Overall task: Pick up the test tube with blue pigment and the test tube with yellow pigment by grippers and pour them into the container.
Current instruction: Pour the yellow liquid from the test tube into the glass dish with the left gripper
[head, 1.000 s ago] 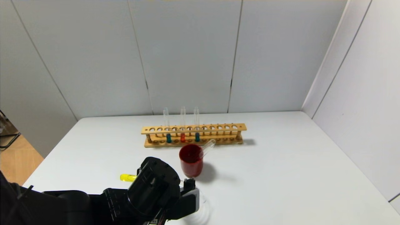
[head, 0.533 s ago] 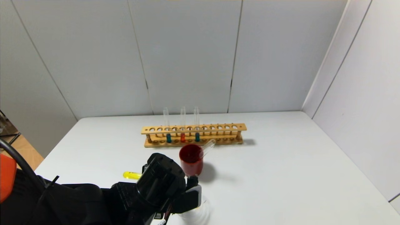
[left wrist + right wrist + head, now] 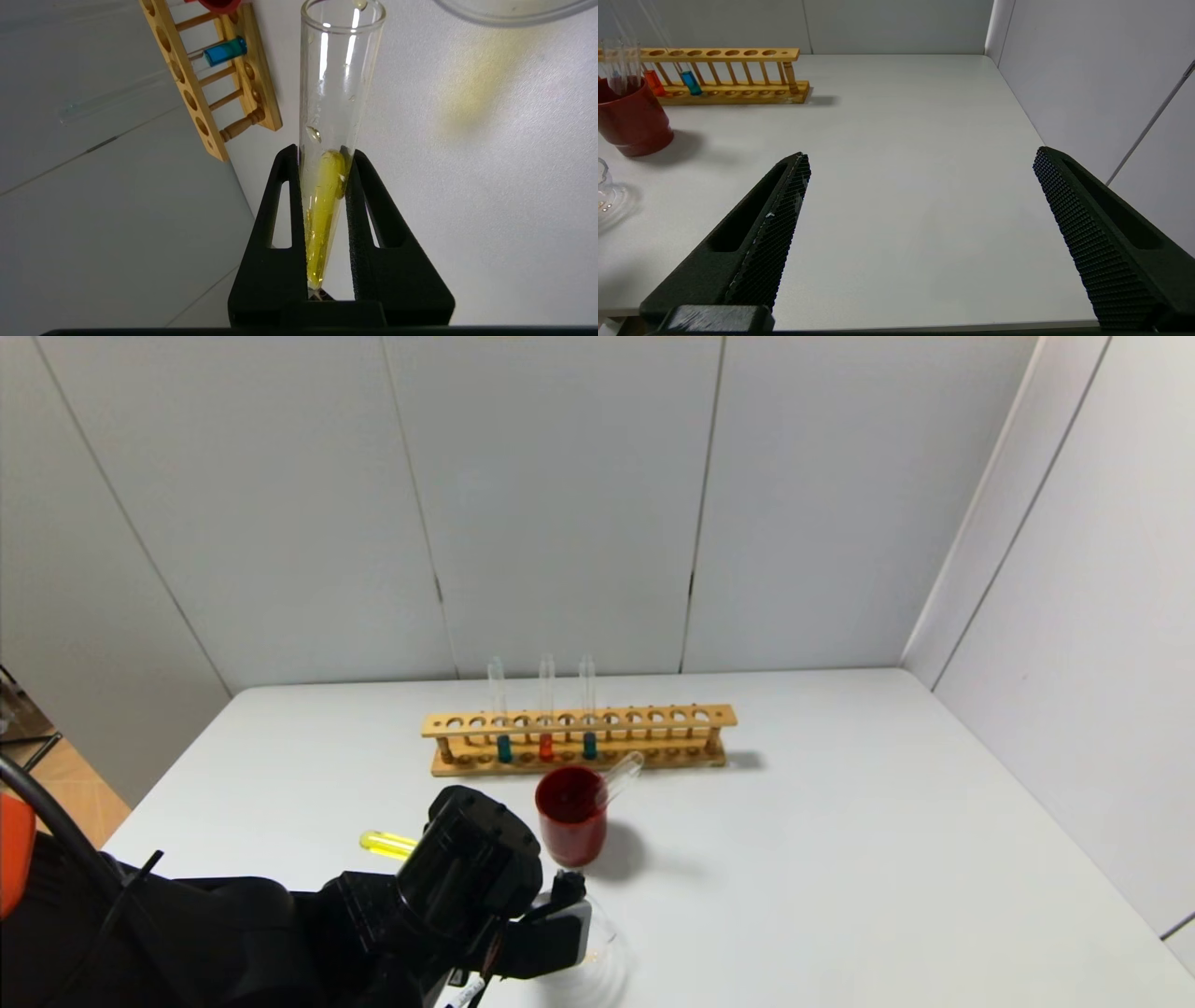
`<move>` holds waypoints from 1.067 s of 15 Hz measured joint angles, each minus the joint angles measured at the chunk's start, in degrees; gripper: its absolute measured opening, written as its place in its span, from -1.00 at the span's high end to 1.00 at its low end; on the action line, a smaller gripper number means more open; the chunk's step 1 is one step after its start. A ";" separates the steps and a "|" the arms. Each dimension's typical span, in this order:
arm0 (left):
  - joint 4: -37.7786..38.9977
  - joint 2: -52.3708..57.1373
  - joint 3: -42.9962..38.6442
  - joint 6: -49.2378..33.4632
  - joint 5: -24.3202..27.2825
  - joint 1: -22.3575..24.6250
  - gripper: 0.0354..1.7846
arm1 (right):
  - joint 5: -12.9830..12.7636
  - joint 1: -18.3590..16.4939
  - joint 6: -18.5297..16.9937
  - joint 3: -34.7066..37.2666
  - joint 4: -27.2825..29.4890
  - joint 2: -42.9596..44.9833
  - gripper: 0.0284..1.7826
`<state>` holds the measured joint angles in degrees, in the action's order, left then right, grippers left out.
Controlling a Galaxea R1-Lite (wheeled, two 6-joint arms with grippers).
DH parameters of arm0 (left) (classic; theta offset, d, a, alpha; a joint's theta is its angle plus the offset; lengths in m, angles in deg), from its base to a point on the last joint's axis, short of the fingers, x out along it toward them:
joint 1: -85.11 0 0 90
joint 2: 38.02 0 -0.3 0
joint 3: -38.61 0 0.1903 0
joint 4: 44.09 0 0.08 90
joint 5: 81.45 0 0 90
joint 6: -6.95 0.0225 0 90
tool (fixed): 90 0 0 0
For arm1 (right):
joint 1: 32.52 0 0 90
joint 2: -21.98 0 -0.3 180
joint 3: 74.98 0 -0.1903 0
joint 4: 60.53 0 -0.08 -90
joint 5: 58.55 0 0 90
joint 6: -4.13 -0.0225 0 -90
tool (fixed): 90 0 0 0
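Two arms are in view, only one at work. Left end effector is clamped on the test tube with yellow pigment, held nearly level at the near left of the white table, its yellow end pointing left and its open mouth close by the rim of the clear container, which stands at the table's near edge. Right end effector hovers well above table height, just off the table's near edge, fingers wide apart and holding nothing. Farther back, a wooden rack holds two blue-liquid tubes, one being the test tube with blue pigment, and an orange tube between them. Just nearer than the rack, a red cup holds an empty tube leaning right.
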<state>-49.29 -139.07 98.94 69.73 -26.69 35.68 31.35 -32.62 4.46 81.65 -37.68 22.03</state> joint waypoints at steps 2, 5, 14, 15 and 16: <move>0.00 -0.02 -0.23 0.12 0.05 0.04 0.69 | 0.00 0.00 -0.02 0.00 0.00 0.00 -0.96; -0.01 0.00 -0.59 2.29 -0.01 0.13 0.69 | 0.00 0.00 0.00 0.00 0.00 0.00 -0.96; 0.60 -2.56 -0.33 4.83 -0.43 0.15 0.69 | 0.00 0.00 0.00 0.00 0.00 0.00 -0.96; 0.62 -2.95 -0.13 4.91 -0.48 0.20 0.69 | -0.01 0.00 -0.02 0.00 0.00 0.00 -0.96; 0.62 -3.25 0.00 5.05 -0.50 0.22 0.69 | 0.02 0.00 0.00 0.00 0.00 0.00 -0.96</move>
<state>-48.67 -142.32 98.94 74.78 -27.19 35.90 31.38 -32.62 4.46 81.65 -37.68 22.03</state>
